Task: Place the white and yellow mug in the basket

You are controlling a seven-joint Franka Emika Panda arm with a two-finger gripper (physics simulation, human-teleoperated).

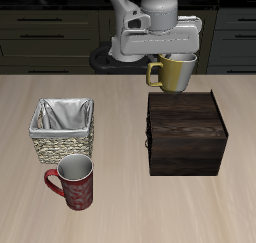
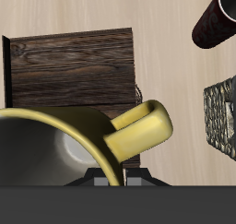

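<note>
Two mugs show on this table (image 1: pixel 120 97), and only one of them is off its surface. The white and yellow mug (image 1: pixel 176 73) hangs in the air toward the far side of the table, gripped at its rim by the tool (image 1: pixel 172 55), which is clenched on the mug's wall. The mug stays upright, its olive-yellow handle sticking out toward the basket's side of the scene and its pale inside facing up. It is just above and beyond the far edge of the dark brown wooden box (image 1: pixel 186 133), which stands closed on the table with a small latch on one side.

In the wrist view the mug's yellow rim and grey-white inside (image 2: pixel 55 145) fill much of the frame, with the handle curling out beside it; the wooden box (image 2: pixel 74 66) lies below, its grain plainly visible, and a corner of the woven basket (image 2: pixel 221 112) and part of the dark red mug (image 2: pixel 219 20) show at the edges.

The basket (image 1: pixel 62 142), tan wicker with a grey-white cloth lining, sits well apart from the held mug, across the table from the box. Its inside holds nothing but the lining. The dark red patterned mug (image 1: pixel 72 182) stands upright just in front of the basket, nearer the table's front edge, handle pointing away from the box.
</note>
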